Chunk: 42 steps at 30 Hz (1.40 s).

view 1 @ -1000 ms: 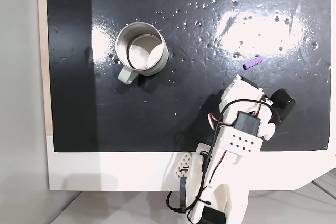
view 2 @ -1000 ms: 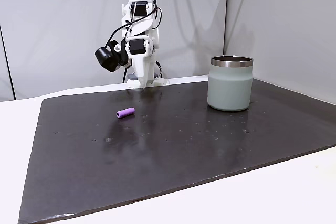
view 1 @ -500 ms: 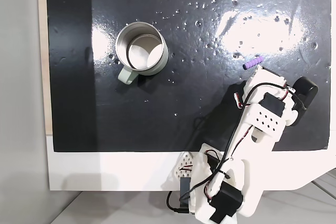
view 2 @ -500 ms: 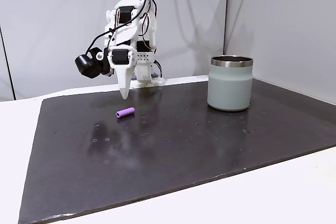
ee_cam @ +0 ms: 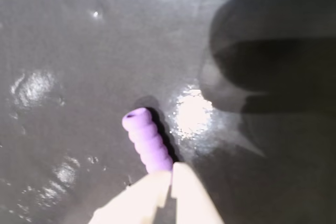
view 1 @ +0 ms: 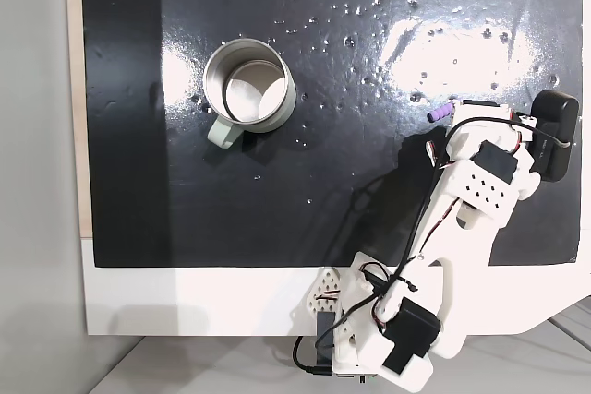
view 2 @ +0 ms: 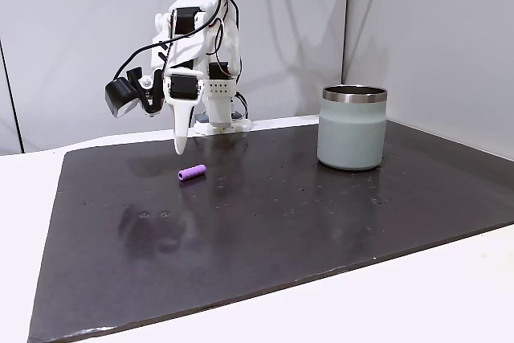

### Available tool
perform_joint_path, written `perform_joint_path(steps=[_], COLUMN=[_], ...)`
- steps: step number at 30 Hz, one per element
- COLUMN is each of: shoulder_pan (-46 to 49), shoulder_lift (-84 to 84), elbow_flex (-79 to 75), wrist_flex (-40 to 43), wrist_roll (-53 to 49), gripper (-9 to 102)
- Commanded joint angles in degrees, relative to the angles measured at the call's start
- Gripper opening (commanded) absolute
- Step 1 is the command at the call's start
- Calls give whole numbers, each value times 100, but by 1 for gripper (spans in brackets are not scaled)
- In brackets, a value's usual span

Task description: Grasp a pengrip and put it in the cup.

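My jaws are together, tips meeting in a single pale point, nothing between them. In the wrist view my gripper (ee_cam: 171,174) sits at the bottom edge with its tip just at the near end of the pengrip (ee_cam: 147,141), overlapping it in the picture; whether it touches I cannot tell.

From the side fixed view my gripper (view 2: 180,147) hangs clear above the mat (view 2: 321,222), with the pengrip (view 2: 192,173) lying flat just in front of and below the tip. So: apart from it, not yet down.

Pengrip is purple, ribbed, on its side. In the top fixed view one end of it (view 1: 441,113) peeks out beside my wrist.

The cup (view 2: 352,128) stands upright well away from the pengrip, across the mat, mouth open, nothing in it that I can see from the top fixed view (view 1: 249,80).

Step in hand, as I judge it: approach, pre-grasp. Nothing picked.

Next move calls for: parting the jaws, straddling the tube across its thin width, then lowering. Small, round target; likely to roll if nudged by one finger first.
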Motion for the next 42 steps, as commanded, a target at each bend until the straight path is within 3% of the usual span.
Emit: perform_joint_path(steps=[1, 13, 29, 42], shoulder_pan=[-53, -281, -211, -141], shoulder_lift=[-149, -167, -800, -1318], elbow_flex=[-598, -659, -536, -624], wrist_flex=[149, 211, -70, -88], wrist_roll=[-264, -1222, -2162, -2215], gripper=[7, 21, 26, 3])
